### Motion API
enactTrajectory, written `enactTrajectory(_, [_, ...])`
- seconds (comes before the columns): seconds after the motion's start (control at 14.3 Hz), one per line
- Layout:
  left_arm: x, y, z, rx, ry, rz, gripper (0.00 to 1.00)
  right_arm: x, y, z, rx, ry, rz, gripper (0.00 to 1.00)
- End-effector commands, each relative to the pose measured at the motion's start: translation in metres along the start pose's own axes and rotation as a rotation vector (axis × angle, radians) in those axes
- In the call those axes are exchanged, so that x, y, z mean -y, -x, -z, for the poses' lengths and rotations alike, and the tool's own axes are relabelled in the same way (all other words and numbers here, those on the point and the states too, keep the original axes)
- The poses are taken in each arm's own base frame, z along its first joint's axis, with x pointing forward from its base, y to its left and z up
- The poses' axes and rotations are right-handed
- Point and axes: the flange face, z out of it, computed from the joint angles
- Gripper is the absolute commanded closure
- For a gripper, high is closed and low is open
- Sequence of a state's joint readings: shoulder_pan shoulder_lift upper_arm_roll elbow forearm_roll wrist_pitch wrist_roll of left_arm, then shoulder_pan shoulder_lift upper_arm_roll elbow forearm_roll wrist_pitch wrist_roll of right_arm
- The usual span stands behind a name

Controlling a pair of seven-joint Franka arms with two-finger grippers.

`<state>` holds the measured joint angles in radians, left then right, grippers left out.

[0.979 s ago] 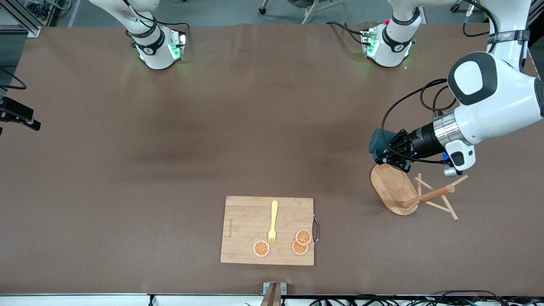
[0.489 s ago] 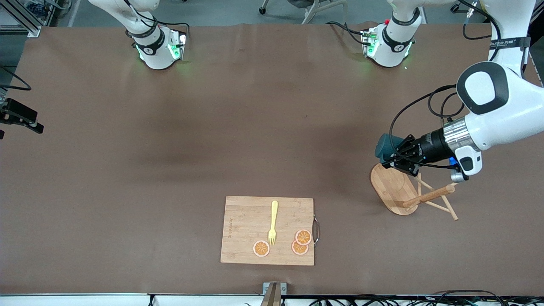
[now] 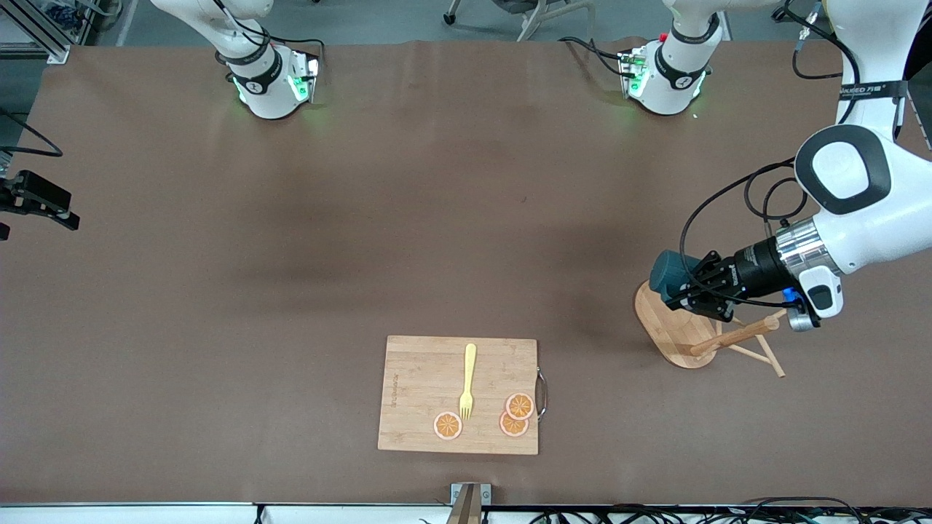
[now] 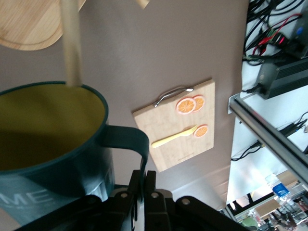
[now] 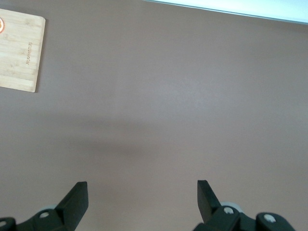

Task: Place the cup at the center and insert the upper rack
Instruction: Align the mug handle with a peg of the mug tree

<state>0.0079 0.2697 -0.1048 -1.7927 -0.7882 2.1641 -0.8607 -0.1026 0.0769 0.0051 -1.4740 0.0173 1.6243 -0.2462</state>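
The dark teal cup (image 3: pixel 666 269) with a mustard-yellow inside (image 4: pixel 43 125) is held in the air. My left gripper (image 3: pixel 686 295) is shut on its side handle (image 4: pixel 131 140), over the oval base of the upper rack (image 3: pixel 666 329). The light wooden rack stands upright on its base, its post (image 3: pixel 737 336) rising with thin pegs sticking out. In the left wrist view a peg (image 4: pixel 71 43) crosses in front of the cup's rim. My right gripper (image 5: pixel 142 192) is open and empty, high over bare table.
A rectangular bamboo cutting board (image 3: pixel 415 429) with a metal handle lies near the table's front edge, carrying a yellow fork (image 3: pixel 467 382) and three orange slices (image 3: pixel 518 406). It also shows in the left wrist view (image 4: pixel 168 154). The brown table mat (image 3: pixel 437 240) lies between.
My left gripper has carried the cup a little toward the front camera and toward the left arm's end, now over the rack's base. The rack has not moved.
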Motion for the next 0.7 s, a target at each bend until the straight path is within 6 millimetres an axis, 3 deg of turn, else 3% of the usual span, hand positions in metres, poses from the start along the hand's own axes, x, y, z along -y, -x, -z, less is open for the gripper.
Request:
enactTrajectory(0.0, [-0.006,-0.006,-0.006,0.006,0.025,-0.015,0.99,0.011,0.024,0.007,0.002,0.015,-0.049,0.0])
enactTrajectory(0.42, [-0.008,-0.012,-0.008,0.005,0.053,-0.021,0.99,0.018,0.027,0.006,0.025,-0.002,-0.186,0.0])
enactTrajectory(0.63, [-0.009,-0.016,-0.007,-0.001,0.076,-0.025,0.99,0.039,0.031,0.017,0.02,0.006,-0.173,0.0])
